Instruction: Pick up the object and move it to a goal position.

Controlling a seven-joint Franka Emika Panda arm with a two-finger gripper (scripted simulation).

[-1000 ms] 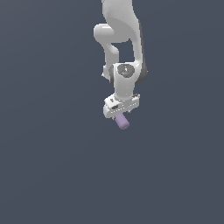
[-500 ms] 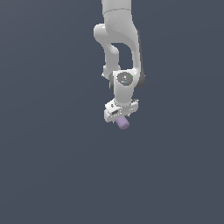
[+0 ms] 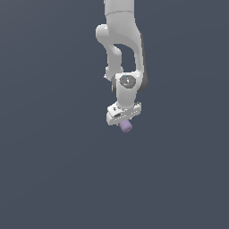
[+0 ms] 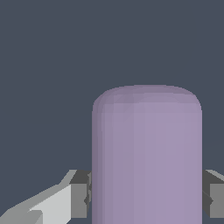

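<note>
The lilac cylinder (image 3: 126, 126) is held in my white gripper (image 3: 124, 120) and sticks out below the hand in the exterior view. In the wrist view the cylinder (image 4: 147, 157) fills the space between the two fingers (image 4: 79, 194), which press on its sides. The gripper is shut on it and holds it on the surface, with the arm hanging down from the top of the exterior view.
A plain dark grey-blue surface (image 3: 53, 179) fills the background in both views. No other object or marker shows.
The arm has dropped slightly lower with the cylinder now held. The fingers have closed in on the cylinder.
</note>
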